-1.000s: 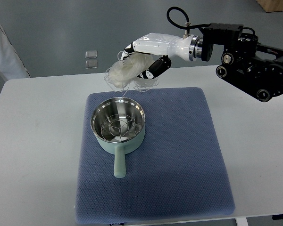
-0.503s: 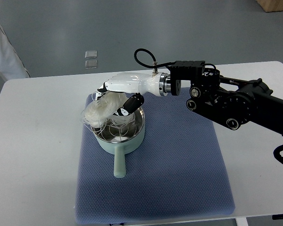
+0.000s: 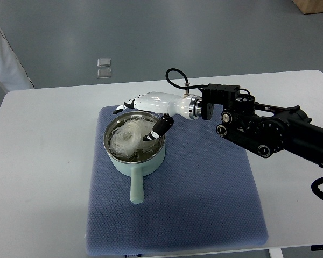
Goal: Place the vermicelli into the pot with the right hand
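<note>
surface: white table [image 3: 43, 161], blue mat [image 3: 204, 204].
pot [image 3: 133, 160]: on the mat's left, noodles [image 3: 126, 137] inside.
right hand [image 3: 144, 110]: over the rim, fingers spread, holding nothing.
step: noodles released; next, lift clear.

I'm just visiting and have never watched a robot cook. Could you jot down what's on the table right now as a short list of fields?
surface: white table with a blue mat
pot: pale green pot on the mat, handle pointing toward the camera
vermicelli: white bundle lying inside the pot
right hand: hand over the pot's rim, fingers spread, holding nothing
left hand: not in view
</note>
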{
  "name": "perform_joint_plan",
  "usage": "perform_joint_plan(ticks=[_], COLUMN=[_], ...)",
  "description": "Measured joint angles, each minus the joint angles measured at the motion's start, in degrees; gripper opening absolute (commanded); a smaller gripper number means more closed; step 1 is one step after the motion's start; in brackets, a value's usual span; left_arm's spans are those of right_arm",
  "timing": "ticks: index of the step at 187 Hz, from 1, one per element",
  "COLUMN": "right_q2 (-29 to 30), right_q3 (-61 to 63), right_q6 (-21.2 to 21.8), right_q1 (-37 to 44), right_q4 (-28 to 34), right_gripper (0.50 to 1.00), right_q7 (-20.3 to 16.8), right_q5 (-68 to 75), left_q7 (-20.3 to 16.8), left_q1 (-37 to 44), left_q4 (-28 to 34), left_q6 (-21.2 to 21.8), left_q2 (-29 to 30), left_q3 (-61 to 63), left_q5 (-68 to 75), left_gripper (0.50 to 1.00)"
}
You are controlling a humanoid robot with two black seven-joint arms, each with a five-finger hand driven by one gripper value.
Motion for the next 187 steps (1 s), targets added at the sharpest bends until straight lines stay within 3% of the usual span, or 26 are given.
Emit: perform_joint_plan(ticks=[75,121,156,187], right_q2=[-3.22,-4.79,-4.78,-4.08], right_q3=[5.94,16.30,17.93,17.47], right_q6=[1.33,4.41,2.42,-3.05], right_q1=[0.79,-1.51,-5.27,-8.74], right_q4=[2.03,0.69,-4.90,-9.01], right_gripper=[0.921,0.921,0.921,0.921], right_q7=[0.62,0.09,-0.09,-0.60], right_q5=[7.78,27.97,45.67,63.08], left_q7=[0.00,0.00,0.00,0.00], left_q1=[0.00,0.00,0.00,0.00], left_q4=[0.00,0.00,0.00,0.00], left_q6=[0.00,0.00,0.00,0.00], left_q2=[0.00,0.00,0.00,0.00], left_q3=[-0.02,-0.04,-0.06,-0.06], left_q5=[0.00,0.00,0.00,0.00], left_gripper=[1.000,1.000,1.000,1.000])
